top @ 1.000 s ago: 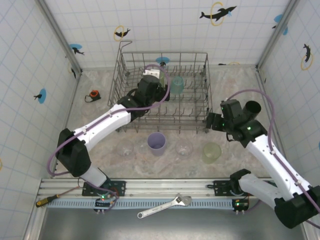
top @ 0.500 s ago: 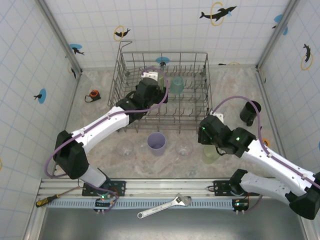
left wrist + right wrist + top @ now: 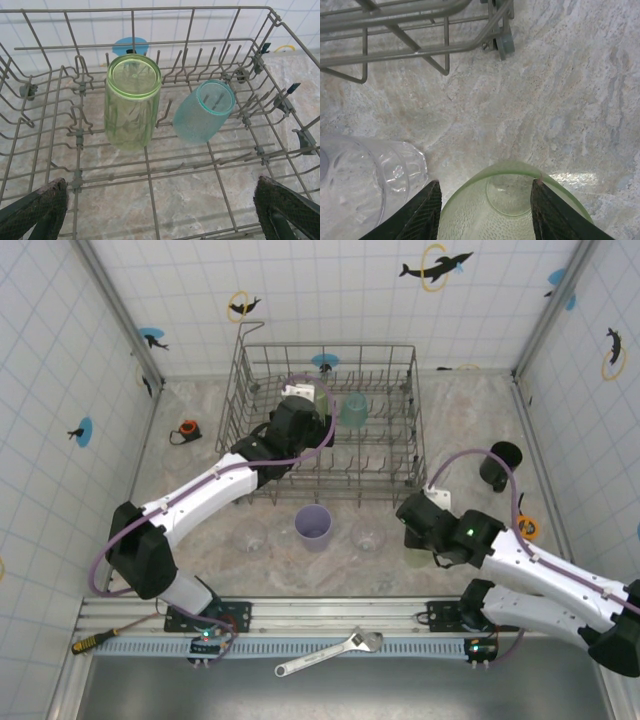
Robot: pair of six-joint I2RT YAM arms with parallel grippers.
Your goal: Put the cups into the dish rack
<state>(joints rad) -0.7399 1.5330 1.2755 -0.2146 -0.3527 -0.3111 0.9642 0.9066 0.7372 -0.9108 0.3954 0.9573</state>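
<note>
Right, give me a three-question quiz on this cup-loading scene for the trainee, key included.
1. True or false: the purple cup already stands inside the dish rack.
2. How many cups sit in the dish rack? A one, B two, C four.
3. Which pincer is down at the pale green cup on the table?
Key: 1 false, it is on the table in front of the rack. 2 B, the green cup and the teal cup. 3 the right pincer.
</note>
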